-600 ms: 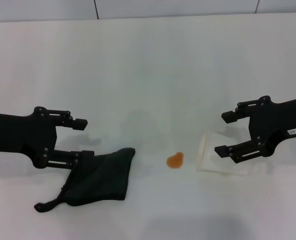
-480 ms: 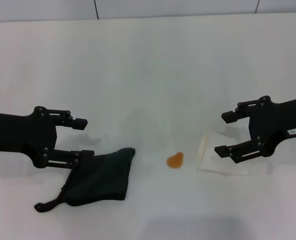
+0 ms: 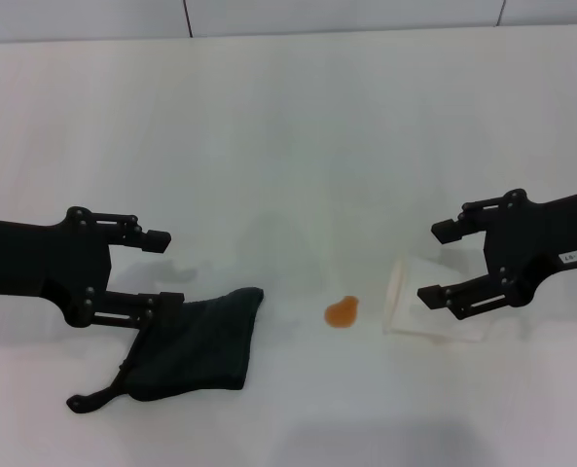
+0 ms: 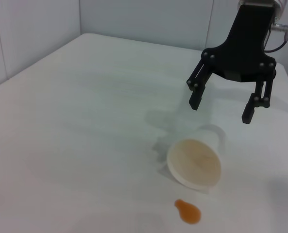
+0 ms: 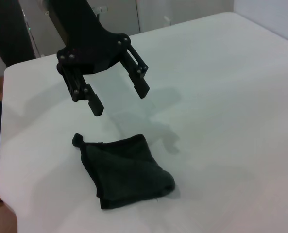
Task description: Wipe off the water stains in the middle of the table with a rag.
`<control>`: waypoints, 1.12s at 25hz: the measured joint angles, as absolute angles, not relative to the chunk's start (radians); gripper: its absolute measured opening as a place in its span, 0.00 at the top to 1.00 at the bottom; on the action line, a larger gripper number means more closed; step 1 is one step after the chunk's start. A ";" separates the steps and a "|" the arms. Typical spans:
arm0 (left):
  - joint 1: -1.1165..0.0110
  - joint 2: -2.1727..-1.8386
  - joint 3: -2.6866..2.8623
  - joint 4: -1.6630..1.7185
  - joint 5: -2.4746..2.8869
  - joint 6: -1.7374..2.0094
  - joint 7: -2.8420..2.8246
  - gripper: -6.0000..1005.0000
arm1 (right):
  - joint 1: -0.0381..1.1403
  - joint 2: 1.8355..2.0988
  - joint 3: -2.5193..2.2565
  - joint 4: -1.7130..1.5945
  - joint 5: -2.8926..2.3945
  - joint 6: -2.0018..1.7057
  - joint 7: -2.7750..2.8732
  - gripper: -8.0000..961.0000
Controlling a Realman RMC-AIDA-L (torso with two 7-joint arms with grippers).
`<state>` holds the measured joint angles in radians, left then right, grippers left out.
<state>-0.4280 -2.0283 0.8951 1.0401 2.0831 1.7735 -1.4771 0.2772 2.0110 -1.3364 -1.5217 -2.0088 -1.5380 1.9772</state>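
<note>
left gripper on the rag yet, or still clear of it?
Apart. The right wrist view shows the left gripper open and hanging above the table, with white tabletop visible between its fingertips and the rag. The head view overlap is only perspective.

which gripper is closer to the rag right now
Left. The left gripper hovers open at the rag, its lower finger over the cloth's edge. The right gripper is open across the table, above the tipped paper cup.
</note>
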 joint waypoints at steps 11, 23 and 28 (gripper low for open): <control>-0.428 -2.028 0.897 1.040 2.083 1.772 -1.473 0.28 | 0.359 2.011 -1.342 -1.548 -2.105 -1.601 2.090 0.17; -0.420 -2.029 0.893 1.039 2.083 1.770 -1.459 0.28 | 0.451 2.011 -1.438 -1.556 -2.280 -1.614 2.208 0.18; -0.421 -2.031 0.893 1.039 2.083 1.770 -1.459 0.28 | 0.487 2.012 -1.482 -1.558 -2.351 -1.631 2.250 0.18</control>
